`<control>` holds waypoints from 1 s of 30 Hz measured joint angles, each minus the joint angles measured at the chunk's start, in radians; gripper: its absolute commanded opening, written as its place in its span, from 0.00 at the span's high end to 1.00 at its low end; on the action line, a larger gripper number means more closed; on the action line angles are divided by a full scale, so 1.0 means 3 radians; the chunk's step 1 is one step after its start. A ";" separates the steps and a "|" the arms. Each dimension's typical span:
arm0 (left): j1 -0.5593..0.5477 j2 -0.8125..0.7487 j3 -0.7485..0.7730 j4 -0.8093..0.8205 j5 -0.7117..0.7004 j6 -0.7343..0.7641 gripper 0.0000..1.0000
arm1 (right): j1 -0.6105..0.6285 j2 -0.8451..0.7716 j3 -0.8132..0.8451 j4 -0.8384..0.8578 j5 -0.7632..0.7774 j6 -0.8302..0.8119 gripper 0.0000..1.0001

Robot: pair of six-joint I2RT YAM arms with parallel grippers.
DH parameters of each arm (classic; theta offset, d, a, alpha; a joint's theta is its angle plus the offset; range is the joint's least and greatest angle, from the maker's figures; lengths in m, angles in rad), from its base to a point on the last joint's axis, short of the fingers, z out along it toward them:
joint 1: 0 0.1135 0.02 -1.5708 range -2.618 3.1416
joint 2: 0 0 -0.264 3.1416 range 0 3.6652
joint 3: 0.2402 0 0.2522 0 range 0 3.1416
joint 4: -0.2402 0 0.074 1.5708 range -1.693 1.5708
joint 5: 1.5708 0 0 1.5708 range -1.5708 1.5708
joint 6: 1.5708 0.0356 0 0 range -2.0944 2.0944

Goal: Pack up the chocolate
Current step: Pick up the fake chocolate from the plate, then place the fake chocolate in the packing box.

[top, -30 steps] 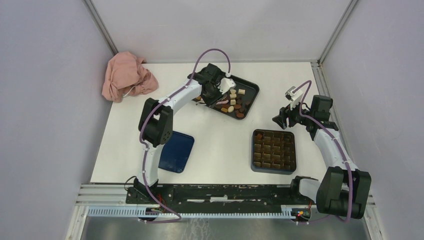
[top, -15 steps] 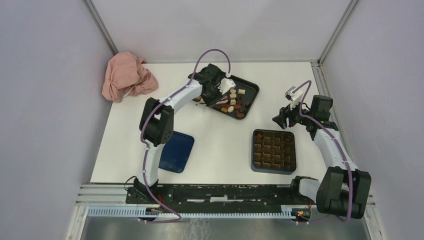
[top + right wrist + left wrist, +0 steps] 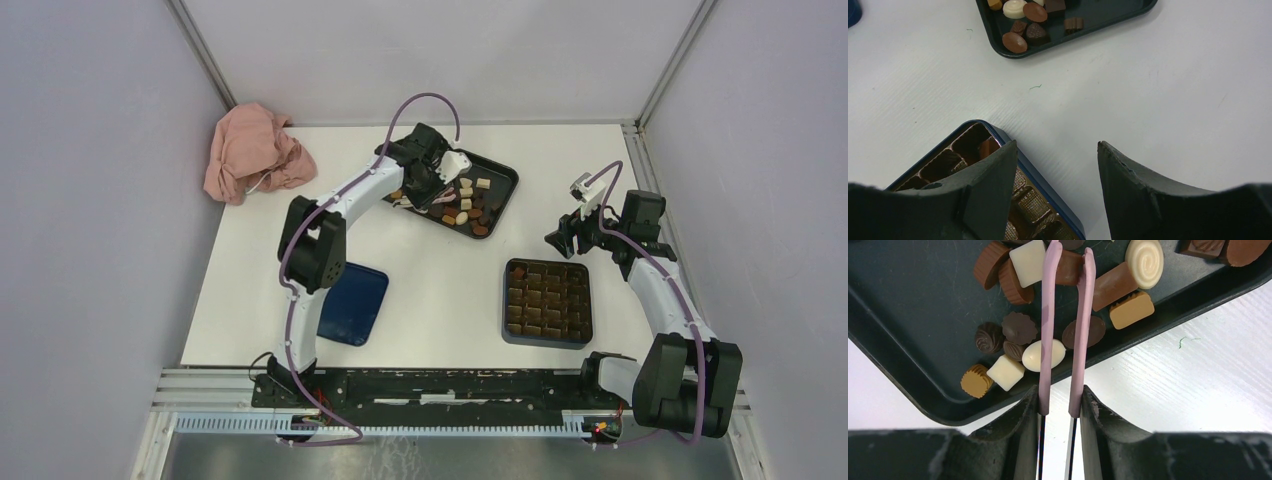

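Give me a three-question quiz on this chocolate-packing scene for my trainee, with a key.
1. True or false: the left claw grips the pink tongs.
2. The right claw is: A) open and empty; B) shut on a chocolate; C) holding a lid.
3. Fill in: the loose chocolates lie in a black ___.
Key: 1 true; 2 A; 3 tray.
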 measured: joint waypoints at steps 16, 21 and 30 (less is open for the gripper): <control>-0.0008 -0.1007 -0.0510 0.0033 0.0450 -0.0932 0.92 | 0.0000 0.0000 0.0000 -0.0001 0.0000 -0.0001 0.35; -0.0131 -0.1540 -0.1185 0.0261 0.0969 -0.1287 0.91 | 0.0000 0.0000 0.0000 -0.0001 0.0004 -0.0001 0.34; -0.0736 -0.1750 -0.1709 0.0793 0.1314 -0.1865 0.91 | -0.0003 -0.0001 -0.0004 0.0006 0.0137 0.0011 0.29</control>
